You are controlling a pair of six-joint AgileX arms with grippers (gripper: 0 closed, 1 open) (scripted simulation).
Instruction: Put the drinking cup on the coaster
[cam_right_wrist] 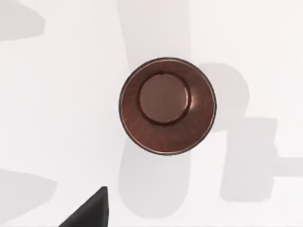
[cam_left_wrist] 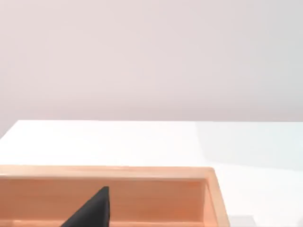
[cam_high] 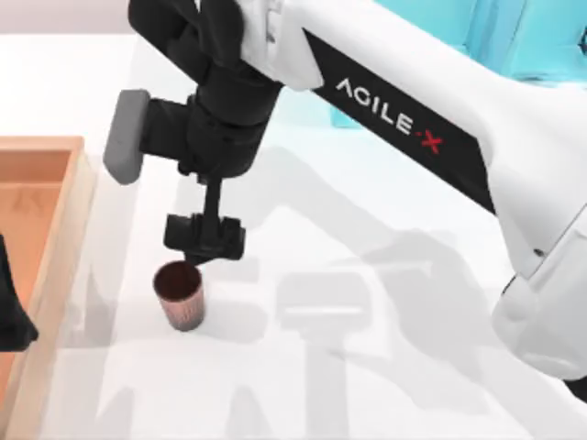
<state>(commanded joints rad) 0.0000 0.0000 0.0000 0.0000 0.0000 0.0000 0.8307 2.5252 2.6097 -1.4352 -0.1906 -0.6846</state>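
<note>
At the worktop's (cam_high: 385,229) left edge lies one wooden tray (cam_high: 55,275), its rim pale and its floor orange-brown. The left gripper (cam_high: 11,316) sits dark over that tray's near side; whether it is wide or narrow I cannot tell. Just right of the tray, apart from it, one drinking cup (cam_high: 181,295) stands upright on the white worktop, reddish-brown and ribbed, its mouth open upward. The right gripper (cam_high: 204,252) hangs directly above the cup's far rim, holding nothing; its spread I cannot tell. The right wrist view looks straight down into the cup (cam_right_wrist: 167,106).
</note>
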